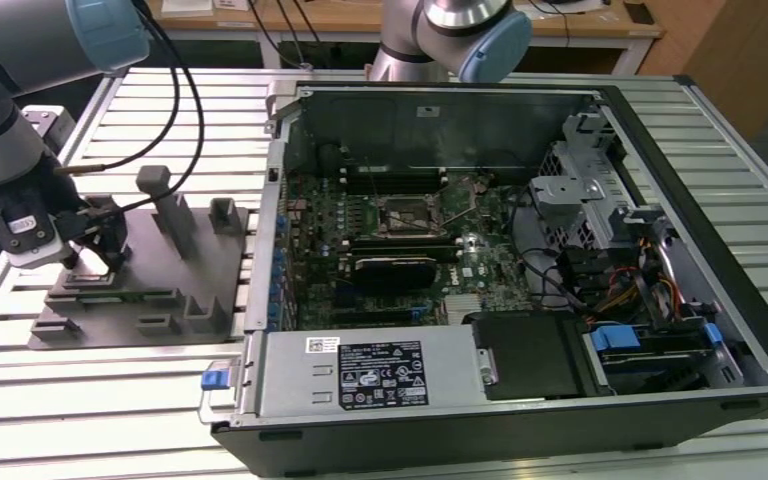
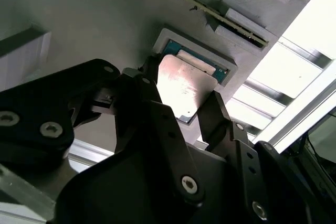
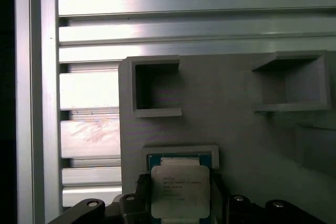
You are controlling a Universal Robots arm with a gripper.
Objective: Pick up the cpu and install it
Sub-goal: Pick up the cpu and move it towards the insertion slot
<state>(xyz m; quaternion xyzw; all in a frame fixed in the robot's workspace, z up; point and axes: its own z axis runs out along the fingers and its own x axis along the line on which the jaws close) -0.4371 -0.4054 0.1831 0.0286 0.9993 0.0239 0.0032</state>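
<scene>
**Black two-finger gripper (image 2: 181, 100) clamped on small flat silver-topped square cpu (image 3: 180, 191)**

Grip is on opposite edges. The cpu still sits in its grey framed pocket (image 3: 181, 149) on the grey moulded holder tray (image 1: 144, 300). Best: firm edge grip, level lift, underside untouched. Metal lid faces the wrist cameras; square, no long axis.

A slatted aluminium bench (image 1: 64, 420) carries an open computer case (image 1: 491, 130) lying on its side, with its green motherboard (image 1: 478, 265) facing up. A grey power supply (image 1: 357, 372) with a blue clip (image 1: 215, 379) sits at the end nearest the exterior camera. A metal drive cage (image 1: 584, 170) and coloured cables (image 1: 624, 290) occupy the exterior view's right. Just beside the case, on the exterior view's left, lies a grey holder (image 1: 144, 300) with upright posts and square pockets.
</scene>
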